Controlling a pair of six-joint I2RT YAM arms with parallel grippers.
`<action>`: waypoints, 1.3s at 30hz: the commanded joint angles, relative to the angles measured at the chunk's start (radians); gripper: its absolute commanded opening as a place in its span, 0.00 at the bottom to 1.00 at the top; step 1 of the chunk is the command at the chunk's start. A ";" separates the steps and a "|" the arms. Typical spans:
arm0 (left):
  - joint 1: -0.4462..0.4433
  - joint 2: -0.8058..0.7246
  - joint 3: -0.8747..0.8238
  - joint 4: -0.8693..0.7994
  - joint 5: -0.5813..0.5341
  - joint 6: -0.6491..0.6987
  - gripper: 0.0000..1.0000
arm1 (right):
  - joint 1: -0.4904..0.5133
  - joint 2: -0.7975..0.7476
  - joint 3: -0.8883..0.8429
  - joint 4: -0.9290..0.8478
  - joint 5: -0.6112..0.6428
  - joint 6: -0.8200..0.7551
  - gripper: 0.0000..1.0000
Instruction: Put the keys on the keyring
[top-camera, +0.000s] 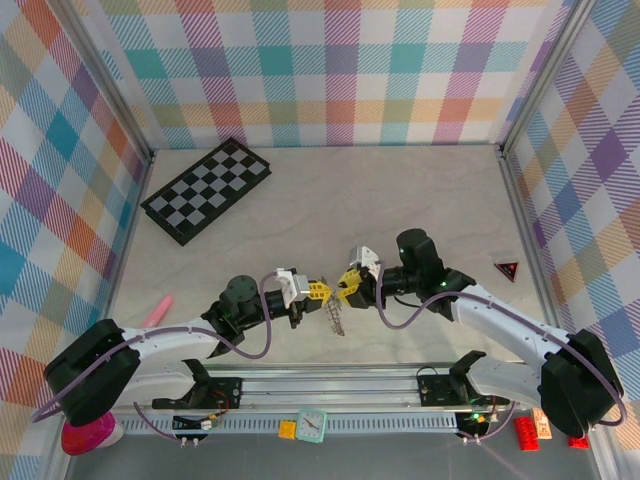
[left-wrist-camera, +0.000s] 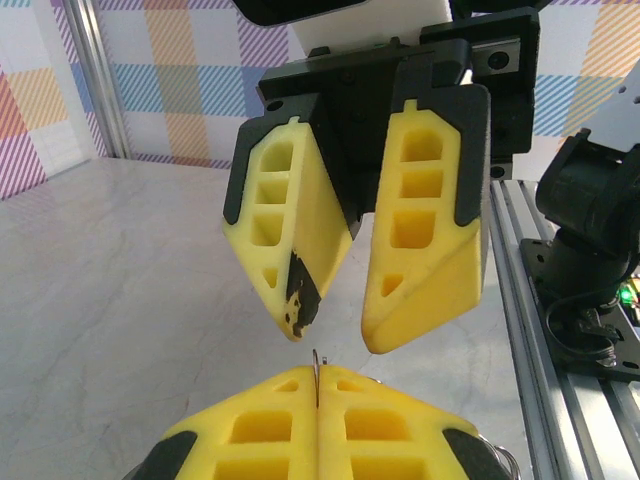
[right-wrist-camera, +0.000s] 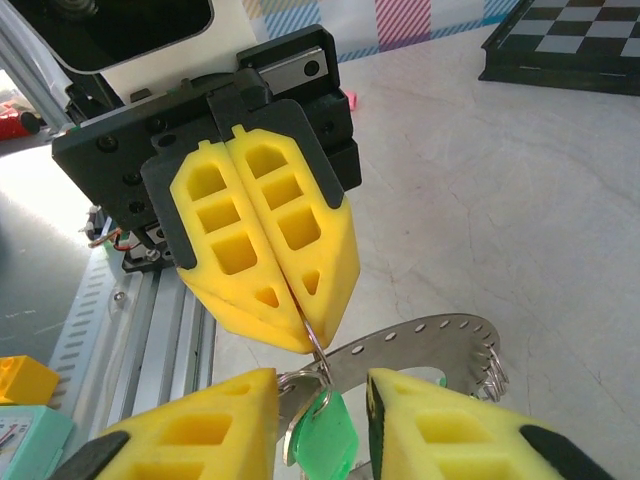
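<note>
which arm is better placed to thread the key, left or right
Right: the right tool straddles the green-tagged key, jaws apart. The left tool is shut on the keyring, steadying it.

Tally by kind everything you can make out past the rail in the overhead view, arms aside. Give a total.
chessboard: 1
pink stick: 1
red triangle: 1
keyring: 1
Total: 4
</note>
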 joint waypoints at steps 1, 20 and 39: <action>0.010 -0.023 0.007 0.066 0.040 -0.008 0.00 | -0.005 0.004 -0.005 -0.001 -0.028 -0.027 0.28; 0.009 -0.012 0.023 0.062 0.053 -0.013 0.00 | 0.017 0.077 0.034 0.035 -0.059 -0.009 0.22; 0.009 -0.030 0.044 -0.018 -0.006 -0.021 0.10 | 0.038 0.100 0.067 0.025 -0.072 -0.035 0.00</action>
